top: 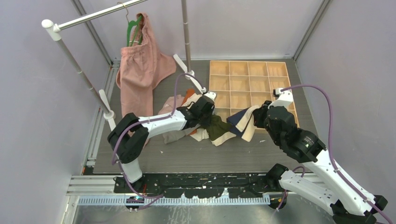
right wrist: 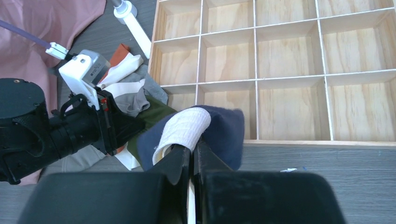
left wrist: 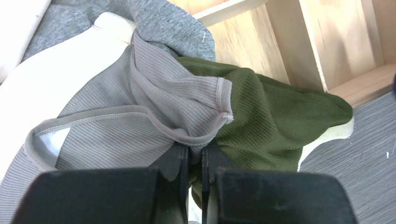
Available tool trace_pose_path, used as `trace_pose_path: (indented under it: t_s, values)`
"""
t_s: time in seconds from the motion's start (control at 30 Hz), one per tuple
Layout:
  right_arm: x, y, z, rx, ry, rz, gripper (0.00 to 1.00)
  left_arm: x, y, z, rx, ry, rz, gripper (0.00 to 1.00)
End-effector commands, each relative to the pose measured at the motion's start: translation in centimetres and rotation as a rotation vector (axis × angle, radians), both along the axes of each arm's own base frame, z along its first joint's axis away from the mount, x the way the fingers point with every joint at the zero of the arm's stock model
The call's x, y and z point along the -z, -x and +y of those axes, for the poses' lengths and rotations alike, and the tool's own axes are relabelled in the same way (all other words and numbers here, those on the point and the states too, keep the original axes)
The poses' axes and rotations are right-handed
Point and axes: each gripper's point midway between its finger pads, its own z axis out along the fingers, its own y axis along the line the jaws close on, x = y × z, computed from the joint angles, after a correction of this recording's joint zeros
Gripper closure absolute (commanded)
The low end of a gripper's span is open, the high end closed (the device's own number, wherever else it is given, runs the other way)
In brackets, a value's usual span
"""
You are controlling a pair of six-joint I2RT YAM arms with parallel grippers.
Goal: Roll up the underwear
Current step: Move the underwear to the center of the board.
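My top view looks down from high behind the rig. The left wrist camera sits very close, with grey underwear at its jaws. The right wrist camera sees farther, past navy underwear at its jaws. Both wrist views share the wooden tray.

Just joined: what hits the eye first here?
The right gripper holds navy briefs at the near edge of the wooden tray, while the left gripper pinches grey briefs in the pile beside an olive pair. A pink garment hangs on the rack at back left.
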Motion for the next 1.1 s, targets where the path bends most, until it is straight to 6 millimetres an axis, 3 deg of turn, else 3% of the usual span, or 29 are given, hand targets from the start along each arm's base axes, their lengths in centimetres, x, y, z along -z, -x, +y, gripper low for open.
trace_pose_path:
  t_s: [0.0, 0.23, 0.33, 0.63, 0.77, 0.87, 0.97, 1.03, 1.07]
  values:
    - [-0.6, -0.5, 0.6, -0.007, -0.034, -0.032, 0.99, -1.3, -1.0, 2.0, -0.053, 0.004, -0.03, 0.99]
    - [-0.2, -0.5, 0.8, -0.013, -0.032, -0.025, 0.99, -3.8, -1.2, 2.9, -0.053, 0.13, -0.03, 0.99]
    - [-0.1, -0.5, 0.7, -0.013, -0.032, -0.025, 0.99, -4.8, -2.1, 5.1, -0.122, 0.116, -0.056, 0.99]
    - [0.0, -0.4, 1.0, -0.026, -0.027, -0.009, 0.99, 0.0, -4.2, 18.6, -0.562, -0.091, 0.022, 0.99]
    - [0.5, 0.1, 1.3, -0.046, -0.039, 0.021, 0.99, 0.0, -5.9, 23.7, -0.727, -0.195, -0.009, 0.99]
    - [1.0, 0.3, 1.6, -0.055, -0.051, 0.041, 0.99, -1.6, -6.9, 26.3, -0.812, -0.273, -0.056, 0.99]
    - [1.4, 0.3, 1.7, -0.055, -0.053, 0.048, 0.99, -3.5, -7.9, 26.5, -0.799, -0.271, -0.097, 0.97]
    - [1.5, 0.3, 1.6, -0.053, -0.051, 0.047, 0.99, -4.1, -8.2, 24.9, -0.723, -0.205, -0.094, 0.86]
    - [1.5, 0.3, 1.7, -0.057, -0.053, 0.044, 0.99, -4.4, -8.2, 24.0, -0.686, -0.169, -0.088, 0.73]
